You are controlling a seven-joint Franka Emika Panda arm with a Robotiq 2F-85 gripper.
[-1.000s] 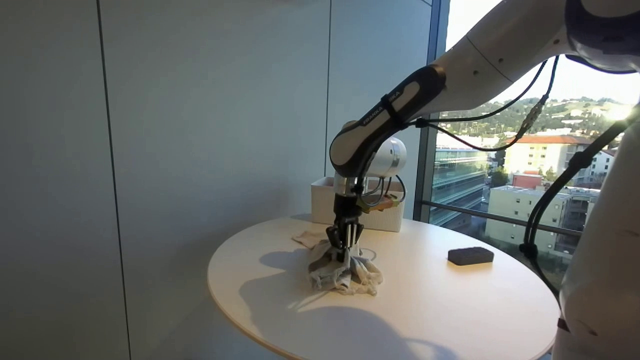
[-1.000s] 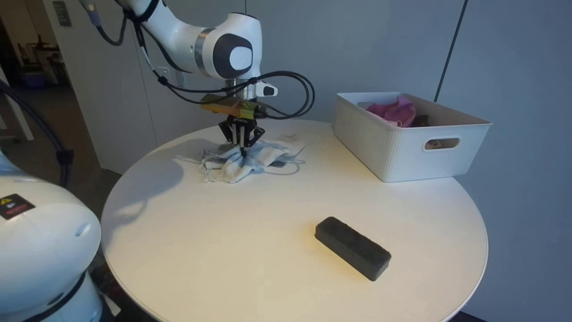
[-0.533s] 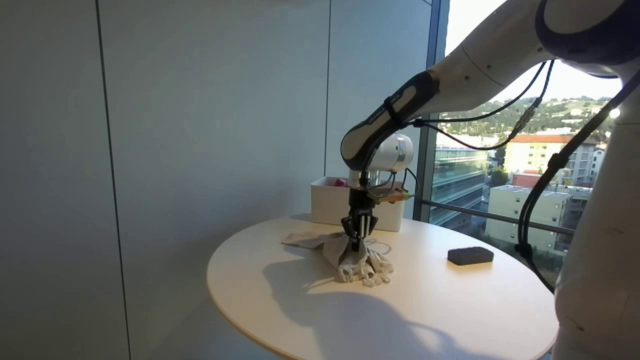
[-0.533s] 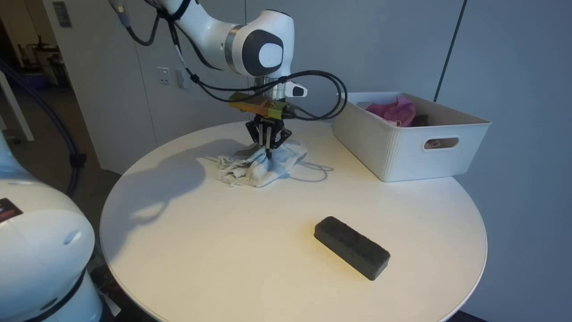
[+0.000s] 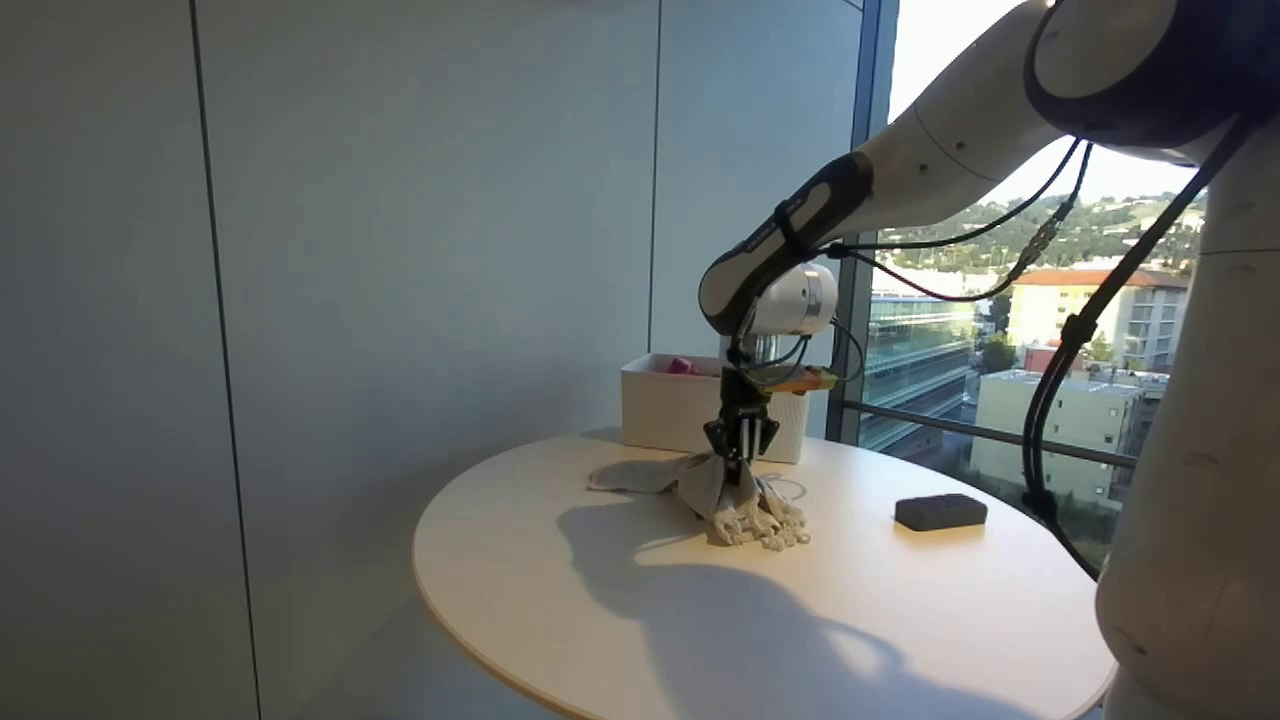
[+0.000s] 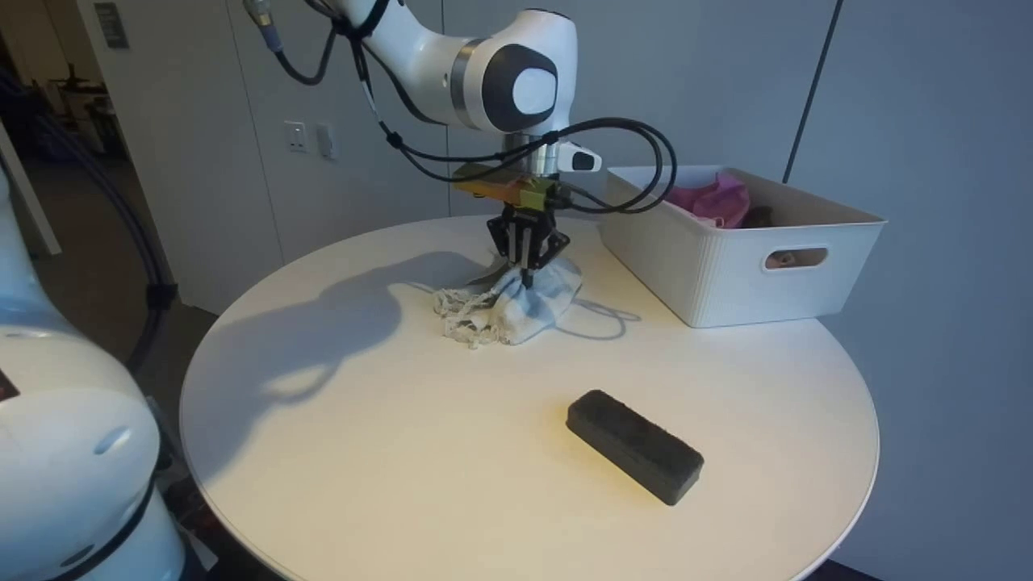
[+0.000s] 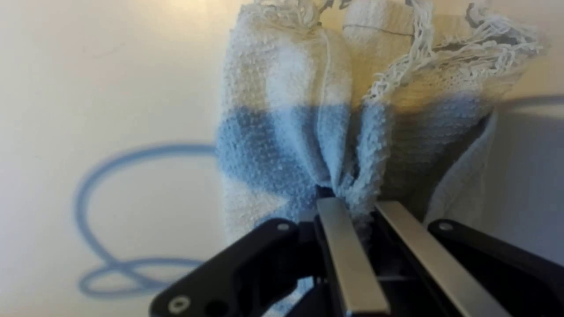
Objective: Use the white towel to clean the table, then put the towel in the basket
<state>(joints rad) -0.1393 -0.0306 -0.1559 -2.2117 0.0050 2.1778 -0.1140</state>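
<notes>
Wrist view has the gripper (image 7: 352, 202) from above, its two fingers (image 7: 348, 251) close together with a bunched fold of the white towel (image 7: 282, 92) pinched between them. Creases run from the fingertips toward the towel's tangled fringe (image 7: 471, 66), and bluish shade crosses the cloth.

In both exterior views the gripper points downward and the towel rests on the round table (image 6: 363, 484), gathered up at the pinch and rumpled around it. In an exterior view a flap (image 5: 635, 475) of it lies stretched out over the tabletop. Above the fingers sits an orange and green bracket (image 6: 496, 187), with black cables (image 6: 629, 123) looping out beside it, and the white arm (image 6: 424, 73) rises from there.

Near the towel but apart from it, the white basket (image 6: 775, 290) stands upright on the table, close to the wall (image 6: 960, 242). A pink cloth (image 6: 718, 200) lies inside, next to a dark thing (image 6: 759, 216) too small to make out. Well apart from both towel and basket, a black block (image 6: 635, 448) lies flat on the table. Behind the arm, a tall window (image 5: 1000, 370) looks onto buildings and a green hillside.
</notes>
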